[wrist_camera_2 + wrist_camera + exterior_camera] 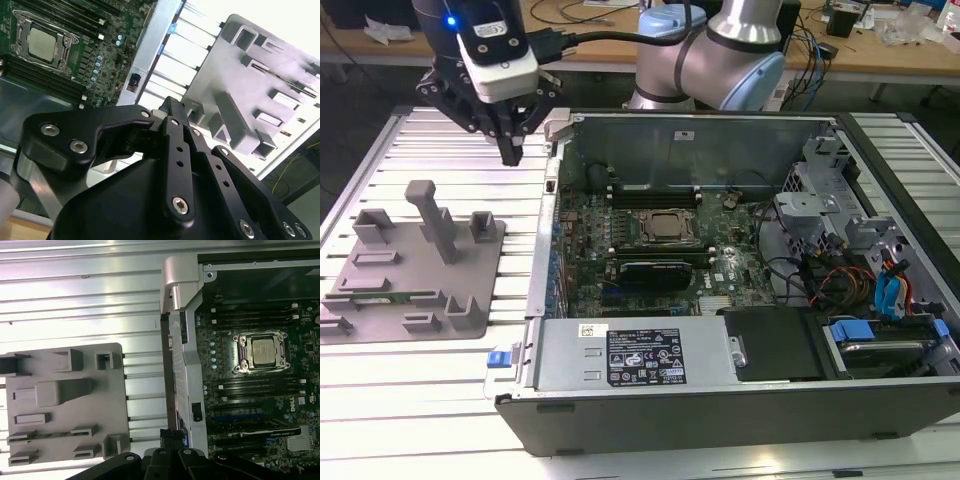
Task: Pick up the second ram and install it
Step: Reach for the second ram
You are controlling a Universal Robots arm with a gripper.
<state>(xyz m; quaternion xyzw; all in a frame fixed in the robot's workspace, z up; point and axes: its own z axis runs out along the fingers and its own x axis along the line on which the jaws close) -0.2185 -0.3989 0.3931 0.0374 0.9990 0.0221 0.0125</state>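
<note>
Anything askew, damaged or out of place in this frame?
Nothing stands out. The second ram sits in the grey holder tray; the gripper hangs above the table beside the open case.

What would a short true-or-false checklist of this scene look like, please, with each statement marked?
1. The second ram lies in the grey holder tray. True.
2. The gripper hangs inside the computer case, over the CPU. False: it hangs over the slatted table, outside the case on the exterior view's left.
3. The case is open, and its motherboard is exposed. True.
4. The gripper is wide open around the ram. False: it is shut with nothing visible in it.
</note>
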